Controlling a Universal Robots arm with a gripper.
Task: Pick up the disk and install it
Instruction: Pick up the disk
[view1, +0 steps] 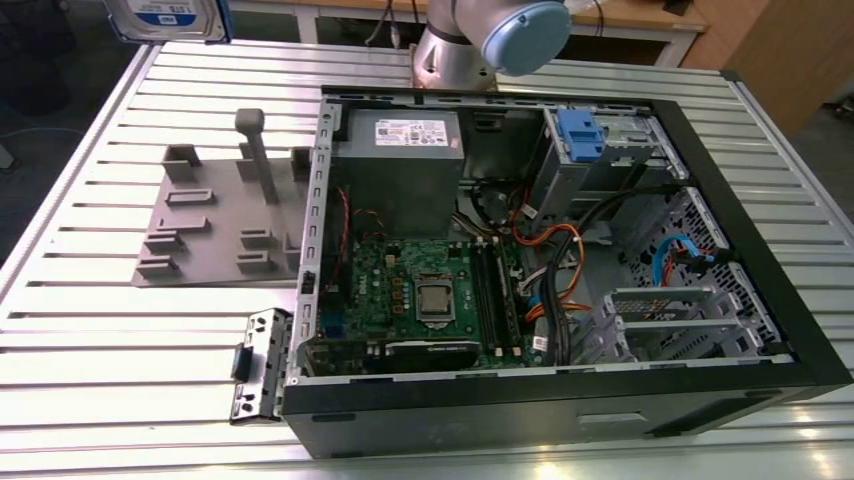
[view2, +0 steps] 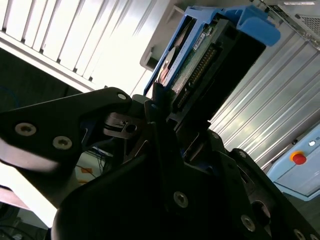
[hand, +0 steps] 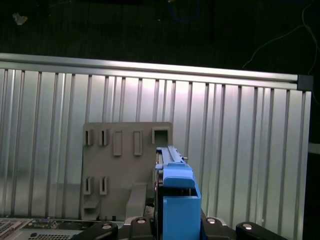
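Gripping the disk (view2: 210, 55) at one end, the pincer (view2: 172, 112) was closed on it, holding it raised above the table (hand: 240, 150) and the grey fixture plate (hand: 125, 165), well apart from the open computer case (view1: 467, 415).

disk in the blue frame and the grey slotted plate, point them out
silver disk in blue plastic frame (hand: 177, 215): first wrist view, frame end
grey slotted plastic plate (hand: 120, 175): first wrist view, bare middle
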